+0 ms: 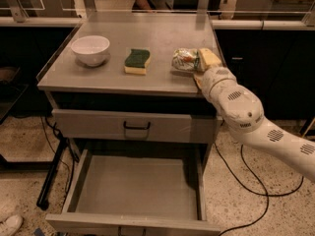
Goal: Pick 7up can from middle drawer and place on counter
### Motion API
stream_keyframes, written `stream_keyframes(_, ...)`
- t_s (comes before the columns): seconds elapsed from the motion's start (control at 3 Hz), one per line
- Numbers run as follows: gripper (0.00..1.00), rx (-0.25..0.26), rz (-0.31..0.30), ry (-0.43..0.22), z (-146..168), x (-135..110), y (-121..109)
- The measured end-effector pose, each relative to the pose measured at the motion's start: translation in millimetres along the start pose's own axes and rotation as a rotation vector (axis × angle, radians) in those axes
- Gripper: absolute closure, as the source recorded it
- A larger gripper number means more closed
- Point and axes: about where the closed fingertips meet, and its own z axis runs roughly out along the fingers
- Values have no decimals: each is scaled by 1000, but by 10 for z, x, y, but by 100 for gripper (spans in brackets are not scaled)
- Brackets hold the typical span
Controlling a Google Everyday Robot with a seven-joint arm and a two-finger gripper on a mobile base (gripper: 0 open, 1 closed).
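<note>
**Camera view.**
- **Item:** 7up can (pixel 184 60), on its side on the counter (pixel 162 31), near the right edge towards the front corner. It lay well outside the open middle drawer (pixel 138 188).
- **Step judged:** placement, with release pending. This was best done by settling the can flat, easing off, then backing out rightward without nudging it towards the edge.
- **Gripper** (pixel 201 67): at the can's right end, touching it. It was clamped, not slack.
- **Also:** bowl (pixel 90 48) and sponge (pixel 137 61), left of the can.
</note>
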Motion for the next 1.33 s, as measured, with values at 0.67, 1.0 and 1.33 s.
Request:
stream_keyframes(0.67,100,-26,-10,-25,-26,-69,133)
stream_keyframes(1.0,100,-37,-15,-37,-40,-134,220)
stream_keyframes(1.33,86,-37,-15,-37,-40,-134,220)
